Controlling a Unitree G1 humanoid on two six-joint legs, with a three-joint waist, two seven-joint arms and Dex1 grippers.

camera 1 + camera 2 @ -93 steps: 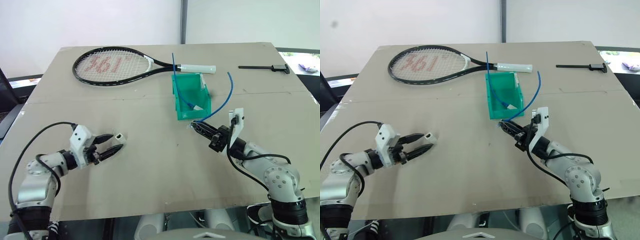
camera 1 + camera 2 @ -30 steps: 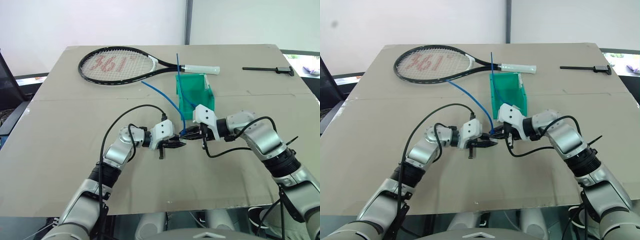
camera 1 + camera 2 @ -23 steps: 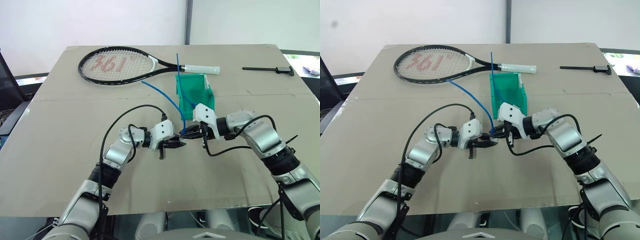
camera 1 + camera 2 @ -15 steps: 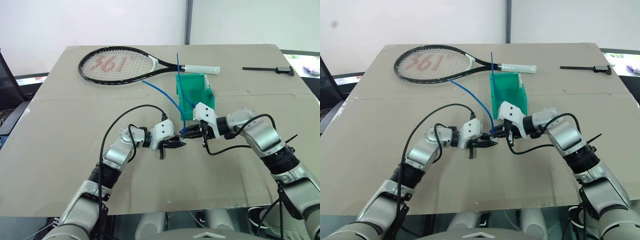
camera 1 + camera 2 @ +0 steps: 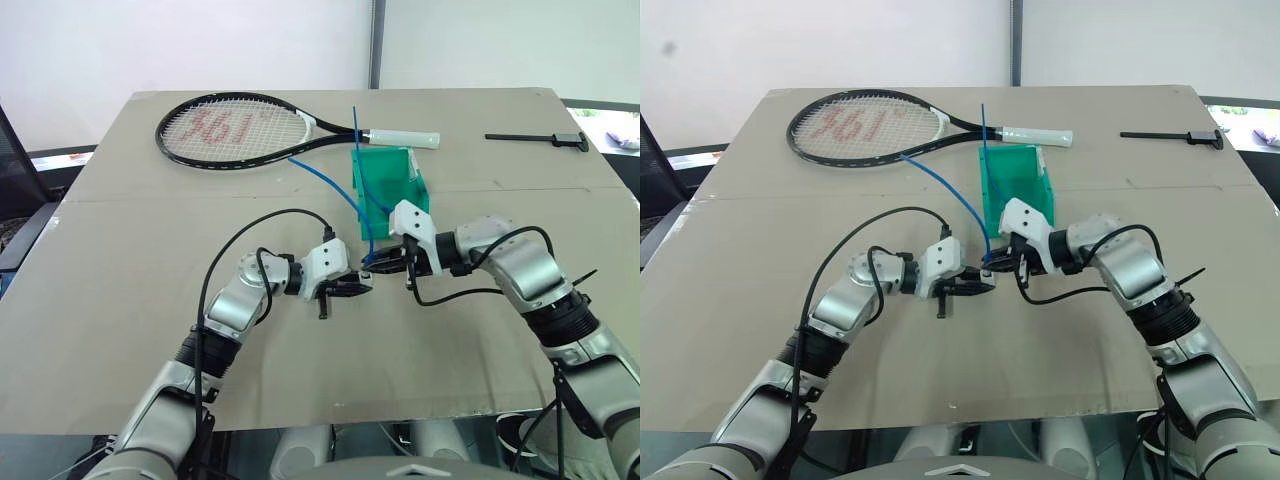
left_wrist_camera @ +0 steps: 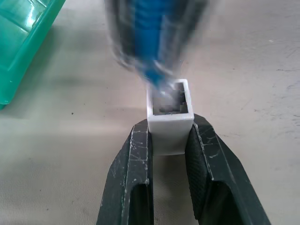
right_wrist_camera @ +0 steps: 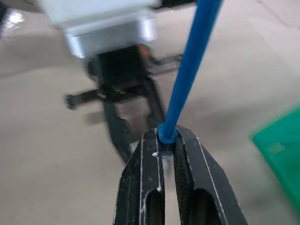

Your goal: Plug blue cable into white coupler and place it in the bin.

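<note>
Tabletop; wrist-view white coupler (image 6: 169, 123) socket

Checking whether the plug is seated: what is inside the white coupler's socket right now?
In the left wrist view, the blue cable's plug tip sits at the white coupler's opening, blurred. Dark contacts show inside; how deep the plug reaches cannot be seen.

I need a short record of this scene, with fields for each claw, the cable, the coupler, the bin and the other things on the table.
left claw: shut on the white coupler, socket facing the other claw
right claw: shut on the blue cable near its plug end
plug: at the socket mouth; whether it is seated cannot be told
bin: teal, just beyond the claws, a second blue cord standing in it
others: tennis racket, black tool
</note>
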